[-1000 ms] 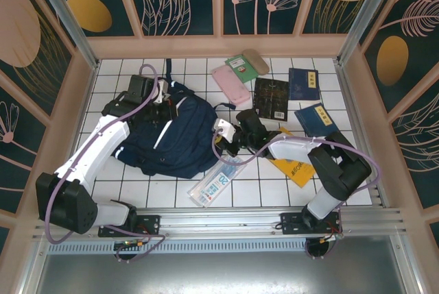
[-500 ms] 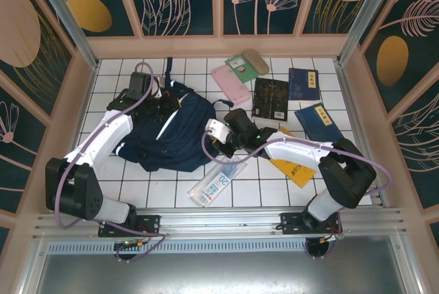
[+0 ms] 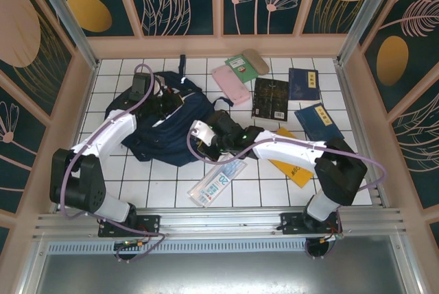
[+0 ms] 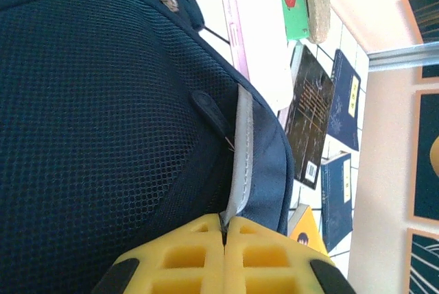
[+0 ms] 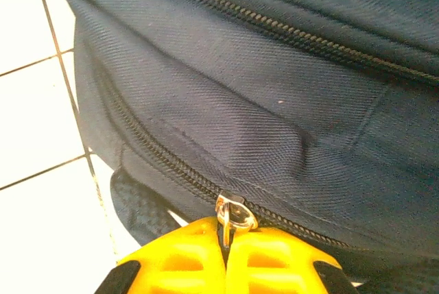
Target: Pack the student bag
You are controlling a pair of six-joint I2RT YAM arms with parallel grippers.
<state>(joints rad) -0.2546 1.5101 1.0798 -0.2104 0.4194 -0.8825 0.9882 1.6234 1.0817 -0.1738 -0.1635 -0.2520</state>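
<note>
The backpack [image 3: 161,140] lies slumped on the white tiled table [image 3: 137,191], left of centre, at about ten o'clock from the middle of the floor. It is dark navy, with mesh on one side and a grey stripe [image 4: 241,150] running down it.

At the bag's eleven o'clock edge the left gripper [image 4: 223,224] has its yellow fingers pressed together, with the lower end of that stripe pinched between them. At the bag's four o'clock edge the right gripper [image 5: 226,240] is likewise closed tight, clamped on the metal zip pull [image 5: 235,213] of a zip that looks closed along the part in sight.

Just beyond the bag at one o'clock lies a pink case [image 3: 231,83], with a green booklet [image 3: 242,68] past it. At three o'clock sits a dark book [image 3: 271,97], then two blue books [image 3: 303,83] [image 3: 317,119] farther right. A yellow book [image 3: 293,167] lies at four o'clock, partly under the right arm, and a clear packet [image 3: 218,182] at five o'clock, near the front edge.
</note>
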